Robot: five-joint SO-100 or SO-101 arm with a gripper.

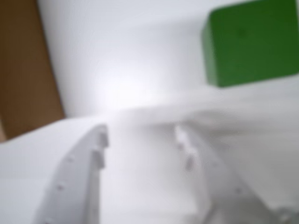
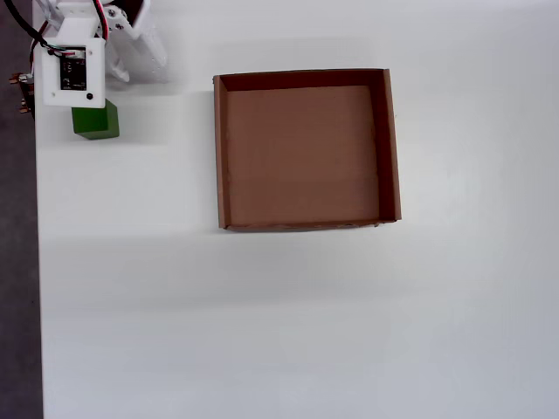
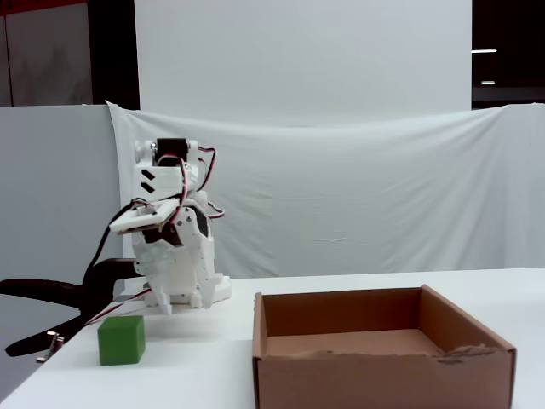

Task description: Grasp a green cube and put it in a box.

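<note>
My tool (image 1: 140, 135): released, empty. Green cube (image 1: 252, 42) sits off-centre; closing now risks nudging it, missing box (image 2: 391, 148).

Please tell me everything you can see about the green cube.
The small solid bright-green cube looks matte, with smooth faces and slightly rounded edges. It sits flat and upright on the white table, left of the brown cardboard box in the overhead view, apart from it. Nothing grips it: the wrist view shows it beyond the open white tool, untouched.
</note>
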